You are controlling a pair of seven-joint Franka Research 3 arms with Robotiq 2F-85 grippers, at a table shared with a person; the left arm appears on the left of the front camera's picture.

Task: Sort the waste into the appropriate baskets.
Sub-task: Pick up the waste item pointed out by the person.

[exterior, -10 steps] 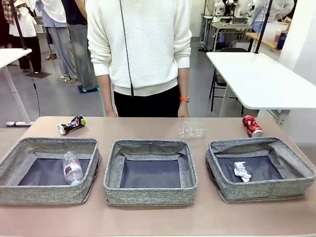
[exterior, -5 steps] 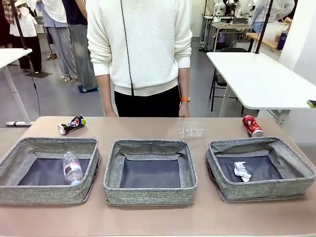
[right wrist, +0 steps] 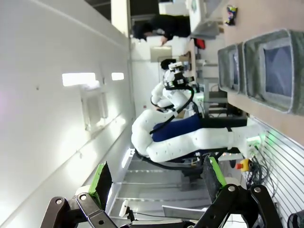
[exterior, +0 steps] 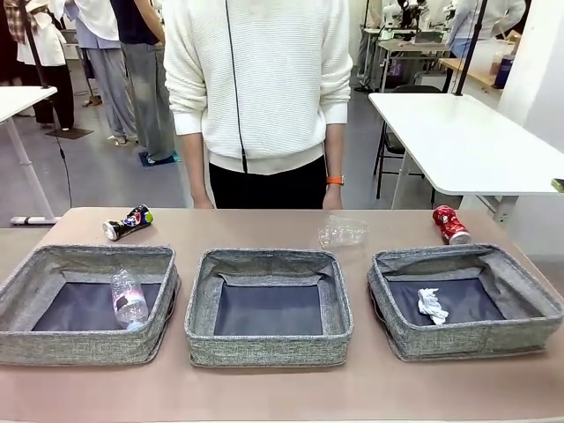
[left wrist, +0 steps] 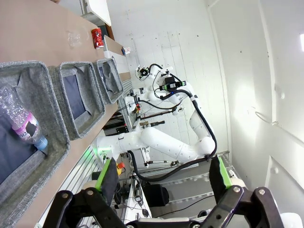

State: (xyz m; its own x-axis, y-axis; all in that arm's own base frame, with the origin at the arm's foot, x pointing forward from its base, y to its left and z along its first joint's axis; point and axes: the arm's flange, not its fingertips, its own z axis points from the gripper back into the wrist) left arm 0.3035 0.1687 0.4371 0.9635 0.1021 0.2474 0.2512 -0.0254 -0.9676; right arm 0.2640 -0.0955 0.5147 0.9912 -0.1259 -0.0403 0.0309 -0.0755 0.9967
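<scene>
Clear plastic bottle (exterior: pixel 129 300) lies inside the left grey woven fabric basket (exterior: pixel 53 344), crumpled white paper wad (exterior: pixel 432 305) inside the right basket (exterior: pixel 467 342). On the brown surface (exterior: pixel 264 388) beyond them lie a dark multicoloured can (exterior: pixel 128 222), clear plastic cup (exterior: pixel 342 232) and crushed red can (exterior: pixel 450 225). Left gripper (left wrist: pixel 164 170) and right gripper (right wrist: pixel 157 173) stand with jaws apart, holding nothing

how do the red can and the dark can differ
Colour: the red can is red; the dark can is black with coloured print. Place: the red can lies beyond the right basket, the dark can beyond the left basket. Both lie on the table, outside any basket.
</scene>
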